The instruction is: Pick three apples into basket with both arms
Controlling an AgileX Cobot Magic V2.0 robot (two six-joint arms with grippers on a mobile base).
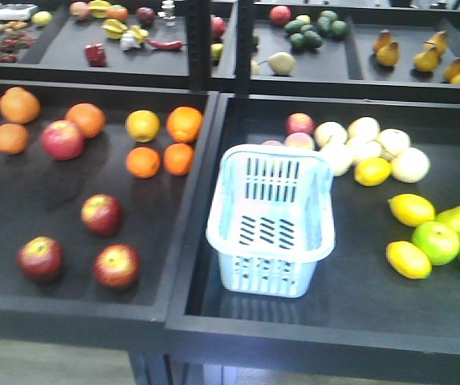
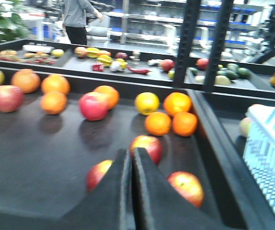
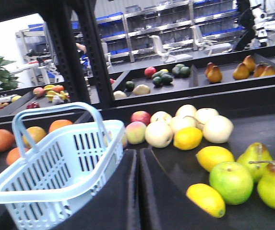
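Basket [image 1: 271,220] stands upright in the front view on the dark surface [image 1: 358,305] of a tray. Three apples [image 1: 102,214], dark red, lie left of the basket in the neighbouring tray, beyond the divider [image 1: 189,233]. Oranges [image 1: 184,124] sit behind them, and lemons [image 1: 411,209] lie right of the basket.

From the left wrist, the left pincer [image 2: 130,153] has its fingers pressed together with nothing between them. The three apples lie just past its tips, with the basket's wall at the right edge.

From the right wrist, the right pincer [image 3: 137,153] is likewise closed on nothing. The basket stands just left of it, a handle raised. A green apple [image 3: 231,182] lies right of the basket, beyond the pincer.
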